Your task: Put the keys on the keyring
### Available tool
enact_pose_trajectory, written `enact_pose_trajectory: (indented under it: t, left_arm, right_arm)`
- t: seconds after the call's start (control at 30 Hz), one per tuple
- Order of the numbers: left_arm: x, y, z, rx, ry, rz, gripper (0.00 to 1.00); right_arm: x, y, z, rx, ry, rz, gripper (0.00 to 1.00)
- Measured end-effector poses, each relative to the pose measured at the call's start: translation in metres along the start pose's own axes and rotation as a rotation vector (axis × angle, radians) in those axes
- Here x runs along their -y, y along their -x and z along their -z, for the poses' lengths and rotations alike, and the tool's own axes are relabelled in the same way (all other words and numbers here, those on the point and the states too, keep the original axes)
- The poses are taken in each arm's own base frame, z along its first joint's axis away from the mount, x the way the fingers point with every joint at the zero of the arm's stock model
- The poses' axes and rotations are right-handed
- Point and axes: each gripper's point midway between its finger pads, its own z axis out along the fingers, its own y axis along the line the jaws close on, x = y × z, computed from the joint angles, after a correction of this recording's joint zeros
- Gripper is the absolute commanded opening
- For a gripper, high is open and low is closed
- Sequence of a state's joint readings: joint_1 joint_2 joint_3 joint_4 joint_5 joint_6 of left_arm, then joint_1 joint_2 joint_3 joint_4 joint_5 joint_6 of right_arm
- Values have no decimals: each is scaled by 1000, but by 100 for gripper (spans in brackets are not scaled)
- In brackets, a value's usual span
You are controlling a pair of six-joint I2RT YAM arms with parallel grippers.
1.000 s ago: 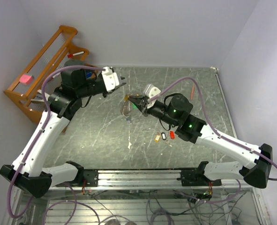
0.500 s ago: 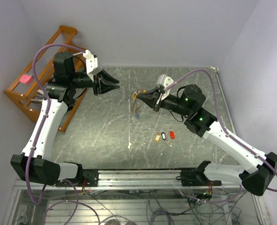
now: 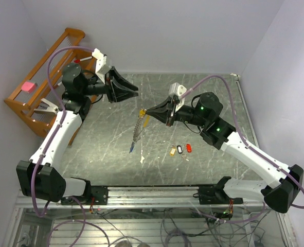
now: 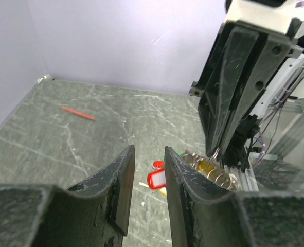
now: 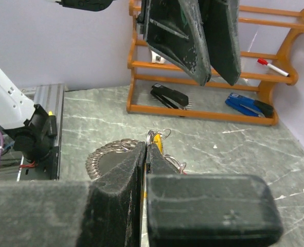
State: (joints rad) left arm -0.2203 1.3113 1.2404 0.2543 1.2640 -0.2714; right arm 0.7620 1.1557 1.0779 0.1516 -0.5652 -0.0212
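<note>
My right gripper [image 3: 145,110] is shut on the keyring [image 5: 160,139], a silvery loop with an orange-yellow band, held above the table. A springy chain of metal rings [image 3: 137,128] hangs from it, ending in a small blue piece. My left gripper [image 3: 135,93] floats to the upper left of the ring, pointing at it, open and empty. Three keys lie on the table in front of the right arm: yellow tag [image 3: 172,151], black-and-white tag [image 3: 180,149], red tag [image 3: 188,148]. In the left wrist view the red tag [image 4: 157,179] shows between my fingers [image 4: 122,177].
An orange wooden rack [image 3: 38,87] stands off the table's left side, holding a black stapler [image 5: 170,96], a blue stapler [image 5: 249,105] and a red-capped marker [image 5: 272,67]. A red pen [image 3: 212,98] lies at the back right. A small pale scrap [image 3: 142,160] lies near the front edge.
The right gripper has turned a little with the keyring, and the ring chain still hangs free. The left gripper turned at the wrist and its jaws widened a little.
</note>
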Motion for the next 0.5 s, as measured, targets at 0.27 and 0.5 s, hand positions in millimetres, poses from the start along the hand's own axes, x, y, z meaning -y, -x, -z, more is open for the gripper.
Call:
enact_pose_trajectory:
  t: [0.27,0.5]
  left_arm:
    - [24,-4,-16,-14,-121,48,39]
    - [29,-15,-15,-44,-158,74,38]
  right_arm:
    - [-2,-3,-2,-6,13,-10,0]
    - [-1,-3,-2,-6,12,-9,0]
